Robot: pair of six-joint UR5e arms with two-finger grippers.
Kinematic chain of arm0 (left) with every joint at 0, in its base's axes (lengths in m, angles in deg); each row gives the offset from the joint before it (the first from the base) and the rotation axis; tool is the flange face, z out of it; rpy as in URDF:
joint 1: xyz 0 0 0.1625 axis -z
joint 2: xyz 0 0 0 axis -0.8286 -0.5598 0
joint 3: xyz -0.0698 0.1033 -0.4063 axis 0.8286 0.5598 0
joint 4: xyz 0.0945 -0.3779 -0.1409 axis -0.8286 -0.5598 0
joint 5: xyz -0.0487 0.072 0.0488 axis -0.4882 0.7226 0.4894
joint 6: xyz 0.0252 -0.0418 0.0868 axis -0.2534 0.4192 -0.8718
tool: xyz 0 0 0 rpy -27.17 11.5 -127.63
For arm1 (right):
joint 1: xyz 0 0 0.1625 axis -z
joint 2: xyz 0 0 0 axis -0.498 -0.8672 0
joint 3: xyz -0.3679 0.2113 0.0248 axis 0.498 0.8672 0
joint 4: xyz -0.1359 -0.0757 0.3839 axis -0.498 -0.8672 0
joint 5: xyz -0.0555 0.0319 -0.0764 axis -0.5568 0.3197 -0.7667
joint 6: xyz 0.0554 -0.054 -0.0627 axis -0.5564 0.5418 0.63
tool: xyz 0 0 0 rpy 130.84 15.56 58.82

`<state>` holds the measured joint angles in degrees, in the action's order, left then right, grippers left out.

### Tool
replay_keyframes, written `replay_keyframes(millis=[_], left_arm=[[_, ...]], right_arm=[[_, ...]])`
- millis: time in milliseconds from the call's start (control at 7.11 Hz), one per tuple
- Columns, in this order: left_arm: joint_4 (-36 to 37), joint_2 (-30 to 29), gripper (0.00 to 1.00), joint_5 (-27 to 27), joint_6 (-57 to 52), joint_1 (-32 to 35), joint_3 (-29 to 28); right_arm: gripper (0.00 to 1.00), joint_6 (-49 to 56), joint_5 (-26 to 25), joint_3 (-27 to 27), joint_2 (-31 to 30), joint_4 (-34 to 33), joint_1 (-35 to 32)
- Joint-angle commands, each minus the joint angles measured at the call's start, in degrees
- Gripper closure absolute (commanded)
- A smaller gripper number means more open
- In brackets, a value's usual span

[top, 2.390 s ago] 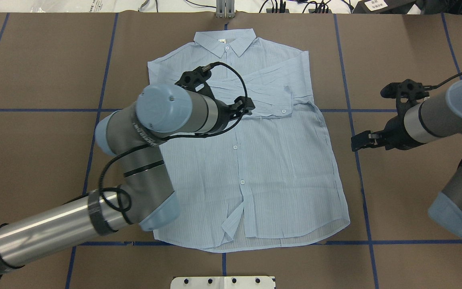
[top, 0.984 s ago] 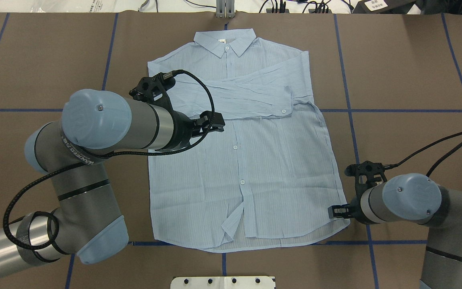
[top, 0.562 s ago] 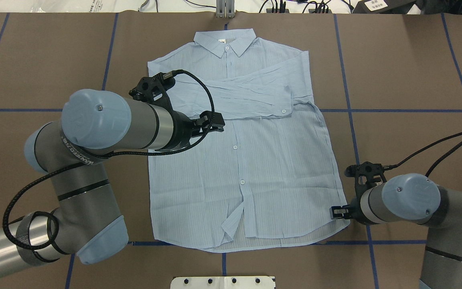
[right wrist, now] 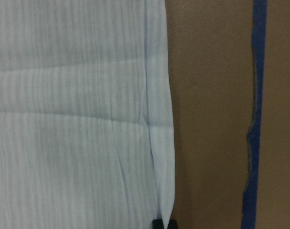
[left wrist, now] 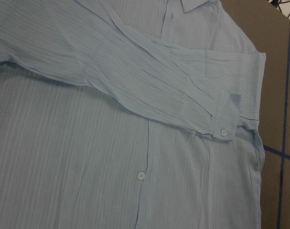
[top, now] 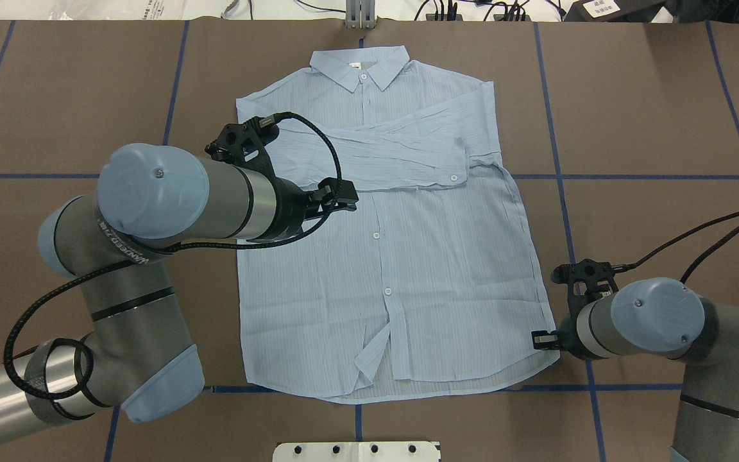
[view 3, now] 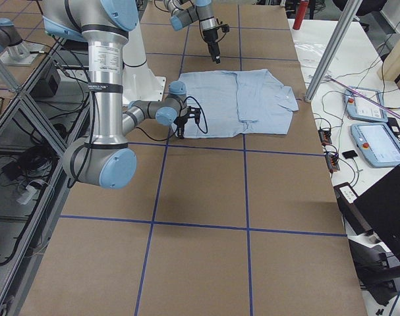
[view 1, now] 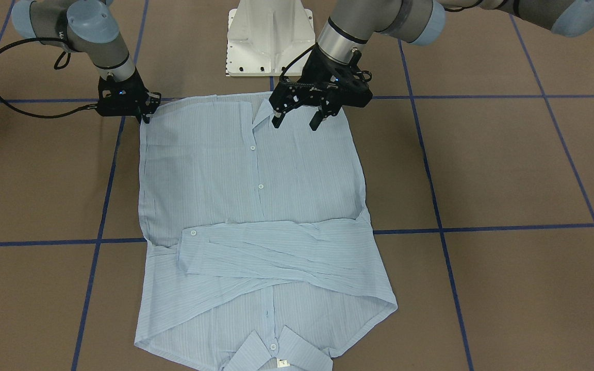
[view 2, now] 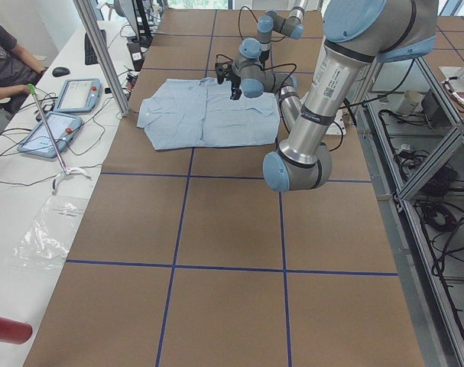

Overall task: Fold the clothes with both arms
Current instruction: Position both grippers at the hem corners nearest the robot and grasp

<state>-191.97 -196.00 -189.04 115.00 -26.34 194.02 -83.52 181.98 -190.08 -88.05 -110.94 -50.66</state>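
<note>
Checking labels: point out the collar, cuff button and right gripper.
collar (top: 360,63), overhead view, middle of the neckband.
cuff button (top: 453,178), overhead view, button centre.
right gripper (view 1: 145,117), front-facing view, between its fingertips.

One shirt (top: 446,269), a left arm (top: 215,202) and right arm (top: 658,314), seemingly four buttons (top: 376,235).

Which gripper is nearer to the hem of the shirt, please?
The right. The right gripper sits low at the corner of the hem of the shirt; the left gripper hangs open, raised above the shirt's front.
</note>
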Motion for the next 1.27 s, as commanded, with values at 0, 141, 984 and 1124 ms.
replay_keyframes(millis=[0, 141, 984, 1124], left_arm=[[0.1, 0.3, 0.01, 0.0, 0.0, 0.1, -0.1], [0.4, 1.1, 0.01, -0.2, 0.0, -0.2, 0.0], [19.8, 11.2, 0.03, -0.9, 0.3, -11.9, 8.0], [19.7, 12.3, 0.06, -0.9, 0.5, -13.1, 7.0]], right_arm=[[1.00, -0.1, 0.1, -0.7, 0.0, 0.0, 0.0], [1.00, -0.6, 0.0, -1.2, 0.1, 0.0, 0.0], [1.00, -0.9, -0.5, -2.4, 0.4, 0.1, 0.0], [1.00, -0.9, -0.5, -2.5, 0.4, 0.1, 0.0]])
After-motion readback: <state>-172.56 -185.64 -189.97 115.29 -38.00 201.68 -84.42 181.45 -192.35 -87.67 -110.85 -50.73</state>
